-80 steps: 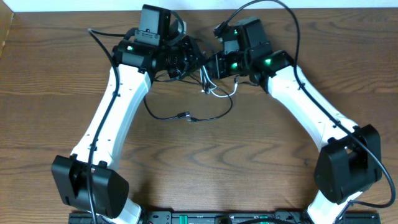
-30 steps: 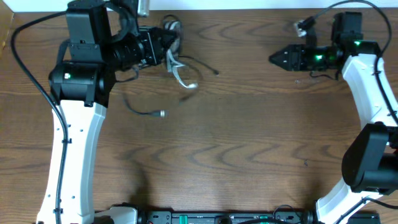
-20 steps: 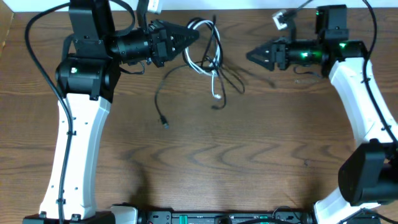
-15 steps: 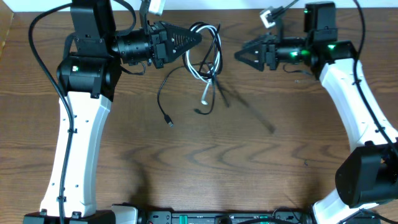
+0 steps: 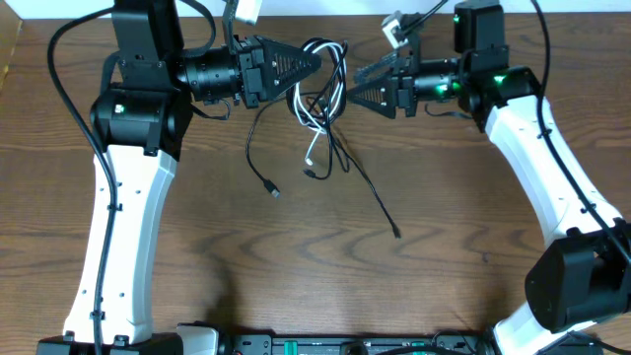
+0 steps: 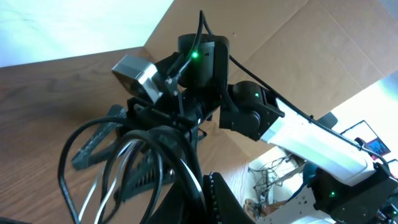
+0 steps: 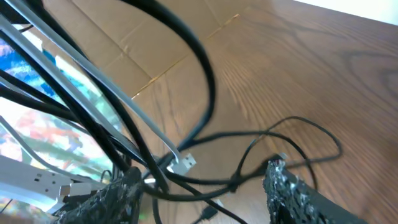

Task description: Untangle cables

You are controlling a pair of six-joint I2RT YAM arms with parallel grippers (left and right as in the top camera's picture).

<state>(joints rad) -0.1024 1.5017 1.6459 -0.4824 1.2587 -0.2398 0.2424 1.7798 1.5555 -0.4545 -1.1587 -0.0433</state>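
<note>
Overhead view of a brown wooden table [image 5: 444, 256], with your two white arms reaching in from 6 o'clock. The cables [image 5: 330, 69] hang in the air at 12 o'clock above the table, near the far edge, between the two grippers.

Your left gripper [image 5: 314, 61] comes in from 9 o'clock and points toward 3 o'clock. Its jaws are pressed together on the top of the bundle, where black and white loops bunch around its tip. From that hold the cords trail down toward 6 o'clock. A white cord [image 5: 310, 163] drops to a small plug just below the loops. One black cord curves out toward 8 o'clock and ends in a black plug [image 5: 273, 190]. A long black cord [image 5: 380, 202] runs toward 5 o'clock, and its end lies well apart from the loops.

Your right gripper [image 5: 350, 86] comes in from 3 o'clock and points toward 9 o'clock. It faces the left one, with its tips just beside the loops. Its jaws stand apart and have hold of nothing.

In the right wrist view its two dark fingers [image 7: 292, 193] sit wide at the lower corners. Black cords and the white plug cross the gap between them. That view is blurred, so you cannot tell whether a finger touches a cord.

In the left wrist view the loops fill the foreground, with the right gripper's spread fingers just behind them.
</note>
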